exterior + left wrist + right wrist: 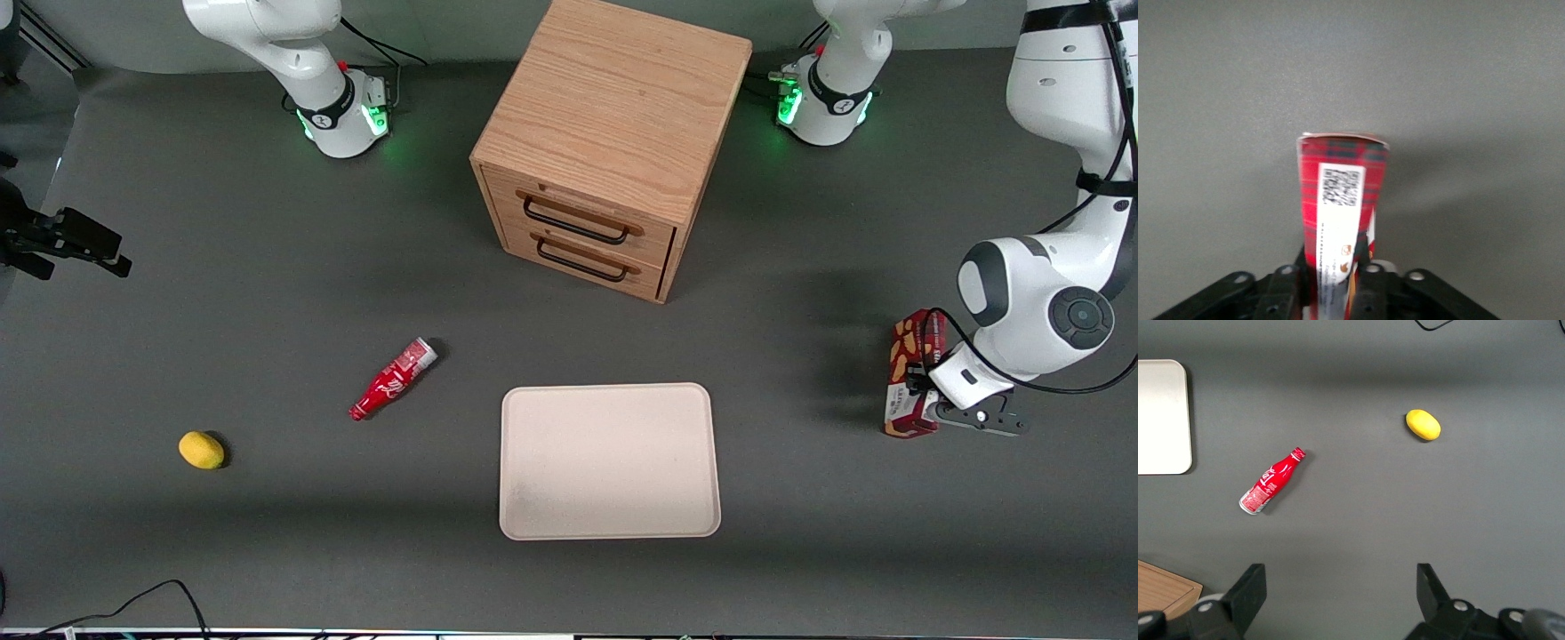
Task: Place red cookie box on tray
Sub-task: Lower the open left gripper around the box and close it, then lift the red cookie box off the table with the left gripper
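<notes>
The gripper (925, 402) of the working arm is at that arm's end of the table, well apart from the tray (610, 460), and it is closed around the red cookie box (909, 373). In the wrist view the two black fingers (1289, 287) press against the box's long sides near its lower end, with the box (1341, 200) running away from the gripper (1331, 287) and showing its white label and barcode on the tartan face. From the front, the box lies with its length running toward and away from the front camera, its cookie pictures visible at the end farther from that camera (whether it rests on the grey table (267, 293) or is raised just off it cannot be told). The tray lies flat with nothing on it, closer to the front camera than the wooden drawer cabinet (605, 142), whose two drawers face it. A small red soda bottle (392, 380) lies on its side near the tray, toward the parked arm's end of the table, and a yellow lemon (202, 450) sits still farther from the tray toward that same end.
</notes>
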